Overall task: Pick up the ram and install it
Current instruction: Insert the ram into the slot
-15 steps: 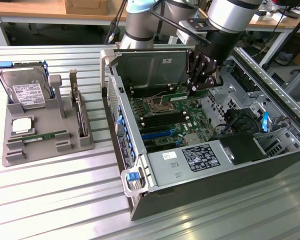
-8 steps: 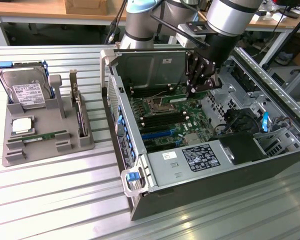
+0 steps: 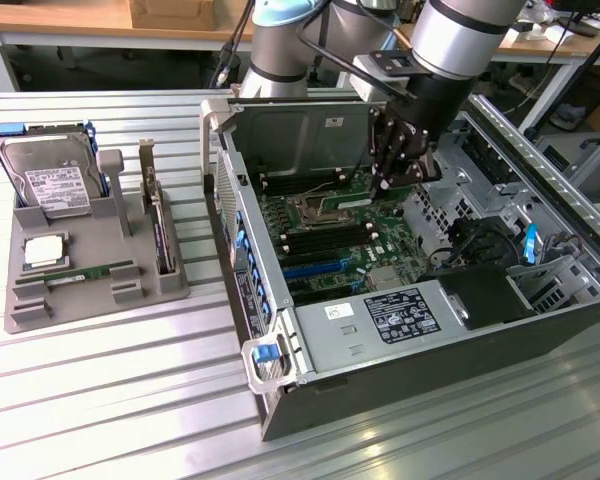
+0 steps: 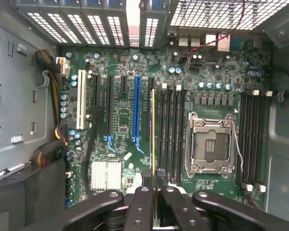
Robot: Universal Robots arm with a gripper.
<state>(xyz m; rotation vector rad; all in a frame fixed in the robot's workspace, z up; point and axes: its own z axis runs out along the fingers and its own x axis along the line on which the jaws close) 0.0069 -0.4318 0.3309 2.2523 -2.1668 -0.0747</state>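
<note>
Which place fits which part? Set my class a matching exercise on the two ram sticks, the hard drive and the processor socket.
1 ram being installed
2 spare ram
3 hard drive
4 processor socket

A flat in the grey tray
B on the motherboard, empty
C clamped in the gripper
D standing at the tray's end

Pairs: 1-C, 2-A, 3-D, 4-B

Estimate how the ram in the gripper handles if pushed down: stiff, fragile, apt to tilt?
Likely stiff: the ram shows as one straight thin line, no bow, out from the gripper. Probably light, given how thin it looks edge-on. Clamped on a short stretch of its length, it could tilt if one end meets the memory slots first.
</note>
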